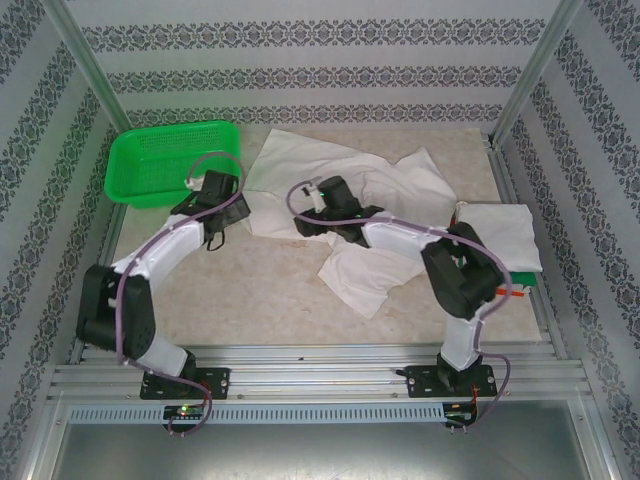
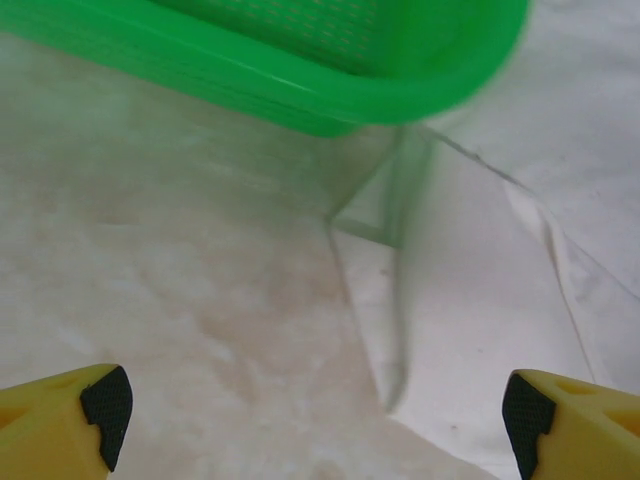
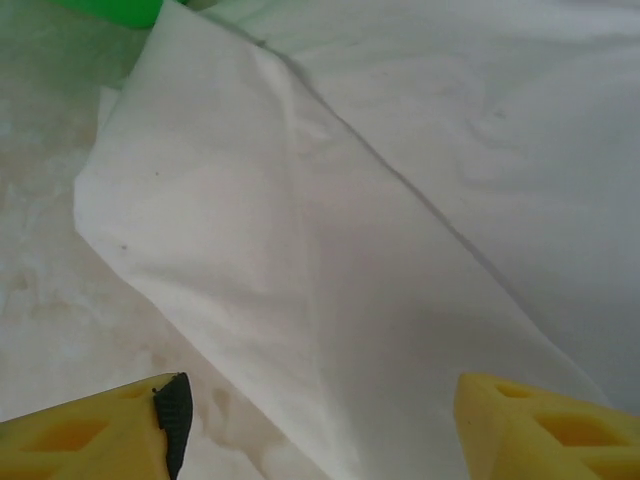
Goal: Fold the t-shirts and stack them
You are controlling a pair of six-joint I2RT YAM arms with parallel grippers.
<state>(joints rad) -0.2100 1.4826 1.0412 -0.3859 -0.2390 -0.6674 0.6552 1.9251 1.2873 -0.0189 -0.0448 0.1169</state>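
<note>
Left end effector (image 2: 315,408) stands wide open, yellow fingers with black pads far apart and nothing between them; just beyond, a folded-over corner of the white t-shirt (image 2: 470,300) lies flat on the pale mottled surface (image 2: 150,270); past that corner the green basket (image 2: 330,70) fills the top, its rim just beside the cloth's edge.

Right end effector (image 3: 322,410) is open too, jaws spread and gripping nothing; it hovers over a long doubled flap of the same t-shirt (image 3: 350,250), whose crease runs diagonally away from it; bare surface (image 3: 40,300) shows to the left of the flap.

From above, the wider layout: the left end effector (image 1: 212,238) points down near the basket (image 1: 170,160) at the shirt's left edge; the right end effector (image 1: 305,222) sits over the middle of the wrinkled, spread t-shirt (image 1: 290,165), which sprawls across the far half of the surface (image 1: 260,290); at the right edge a folded stack (image 1: 500,235) of white shirts rests close beside the spread one, orange-red and green edges peeking out beneath it.
</note>
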